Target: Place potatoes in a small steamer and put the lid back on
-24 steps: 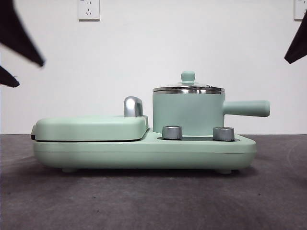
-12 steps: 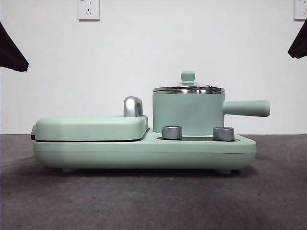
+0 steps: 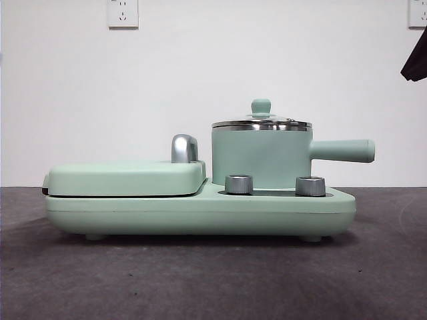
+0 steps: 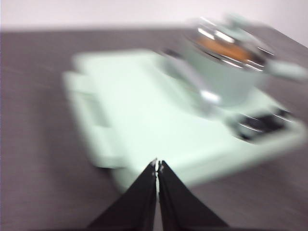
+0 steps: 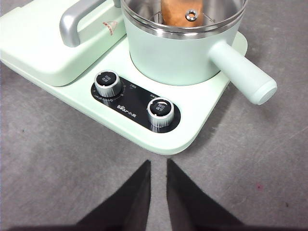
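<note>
My left gripper (image 4: 157,166) has its jaws pressed together, my right gripper (image 5: 158,166) a narrow gap, both empty. The potato (image 5: 179,12) sits inside the steamer (image 3: 260,160) under the lid (image 3: 261,123). That glass looks slippery and fragile; I'd grasp its knob (image 3: 261,107).

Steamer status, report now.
Left gripper shut, right gripper slightly open, both empty and clear of the appliance. Potato inside small steamer, lid on. Nothing in the way.
</note>
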